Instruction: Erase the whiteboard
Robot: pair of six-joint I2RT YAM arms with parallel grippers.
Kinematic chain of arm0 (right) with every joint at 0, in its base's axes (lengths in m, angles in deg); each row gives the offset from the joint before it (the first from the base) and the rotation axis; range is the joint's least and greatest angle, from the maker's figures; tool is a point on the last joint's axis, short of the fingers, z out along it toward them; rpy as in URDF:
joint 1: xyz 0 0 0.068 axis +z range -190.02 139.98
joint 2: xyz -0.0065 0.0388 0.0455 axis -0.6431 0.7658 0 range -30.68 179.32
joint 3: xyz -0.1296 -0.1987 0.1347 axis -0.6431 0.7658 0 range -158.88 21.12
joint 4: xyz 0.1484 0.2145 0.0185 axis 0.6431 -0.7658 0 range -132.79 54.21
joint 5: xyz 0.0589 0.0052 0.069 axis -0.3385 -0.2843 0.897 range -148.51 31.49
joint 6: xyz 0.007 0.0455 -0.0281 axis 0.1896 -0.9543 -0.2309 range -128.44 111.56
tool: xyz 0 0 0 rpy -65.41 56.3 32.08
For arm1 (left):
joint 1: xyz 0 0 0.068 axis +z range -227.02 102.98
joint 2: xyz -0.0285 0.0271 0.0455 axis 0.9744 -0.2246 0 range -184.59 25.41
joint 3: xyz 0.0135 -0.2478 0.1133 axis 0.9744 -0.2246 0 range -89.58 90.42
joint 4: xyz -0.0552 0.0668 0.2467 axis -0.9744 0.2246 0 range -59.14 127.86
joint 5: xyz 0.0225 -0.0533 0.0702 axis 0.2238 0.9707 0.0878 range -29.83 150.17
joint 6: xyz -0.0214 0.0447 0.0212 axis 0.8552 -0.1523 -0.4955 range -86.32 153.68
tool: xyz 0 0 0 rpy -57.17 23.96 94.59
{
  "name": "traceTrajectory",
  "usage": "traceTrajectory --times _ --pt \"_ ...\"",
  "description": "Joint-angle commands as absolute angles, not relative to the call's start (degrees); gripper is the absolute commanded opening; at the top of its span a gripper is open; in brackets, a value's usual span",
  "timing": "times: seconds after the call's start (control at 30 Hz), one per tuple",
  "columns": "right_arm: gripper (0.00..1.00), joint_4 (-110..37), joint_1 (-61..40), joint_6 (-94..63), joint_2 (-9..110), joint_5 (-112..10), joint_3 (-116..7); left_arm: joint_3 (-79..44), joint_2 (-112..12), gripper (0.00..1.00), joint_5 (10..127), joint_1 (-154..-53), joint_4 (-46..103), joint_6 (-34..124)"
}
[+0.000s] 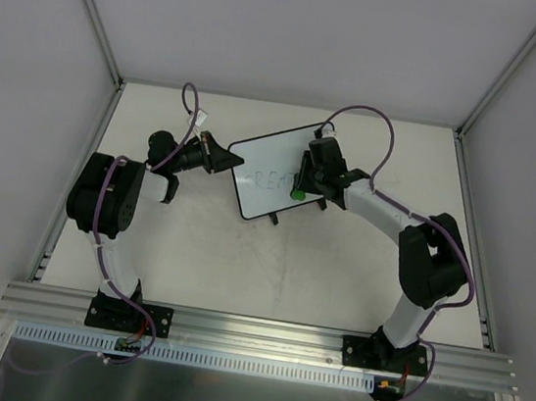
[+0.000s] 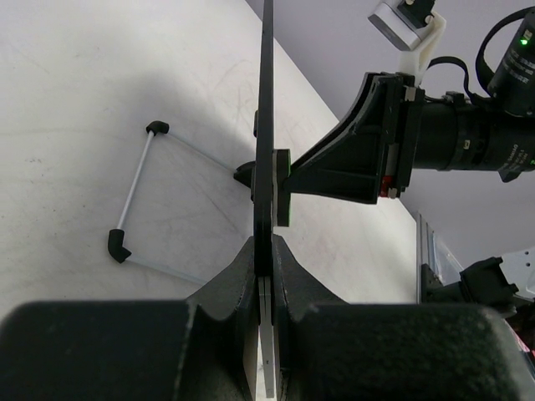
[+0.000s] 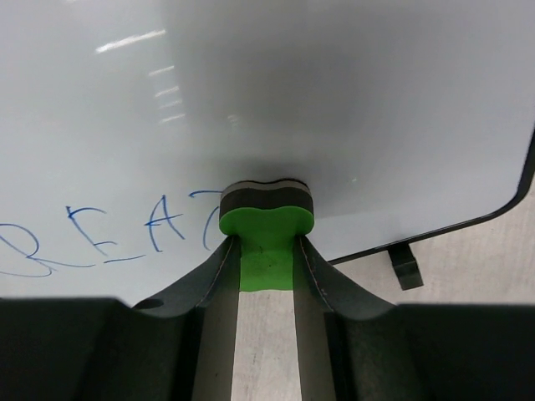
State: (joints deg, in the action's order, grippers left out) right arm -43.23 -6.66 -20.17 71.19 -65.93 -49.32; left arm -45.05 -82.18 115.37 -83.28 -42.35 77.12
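Note:
The whiteboard [image 1: 261, 175] with a thin black frame stands tilted up mid-table, blue handwriting on its face [image 3: 100, 238]. My left gripper [image 1: 222, 158] is shut on the board's left edge; in the left wrist view the board [image 2: 266, 125] shows edge-on between my fingers [image 2: 266, 251]. My right gripper [image 1: 301, 187] is shut on a green eraser [image 1: 298, 194] with a grey felt pad. The eraser [image 3: 266, 221] is pressed flat against the board's face, at the right end of the writing. Two black feet show under the board.
The board's wire stand [image 2: 134, 196] with black end caps lies on the table behind it. Grey enclosure walls with aluminium posts [image 1: 93, 9] surround the table. A metal rail [image 1: 261, 330] runs along the near edge.

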Motion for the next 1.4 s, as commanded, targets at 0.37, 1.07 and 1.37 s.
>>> traceTrajectory --times 0.37,1.07,1.37 --pt "0.0 -37.02 -3.28 -22.59 73.74 -66.77 -50.25 -44.06 -81.64 0.0 121.17 -84.49 -47.45 73.49" --pt "0.0 -37.99 -13.48 -18.81 72.95 -61.15 -55.08 -43.97 -81.9 0.0 121.61 -84.49 -47.53 73.49" --pt "0.0 -38.95 -13.39 -19.16 74.53 -59.13 -58.16 -44.05 -81.64 0.0 121.61 -84.58 -47.45 73.41"
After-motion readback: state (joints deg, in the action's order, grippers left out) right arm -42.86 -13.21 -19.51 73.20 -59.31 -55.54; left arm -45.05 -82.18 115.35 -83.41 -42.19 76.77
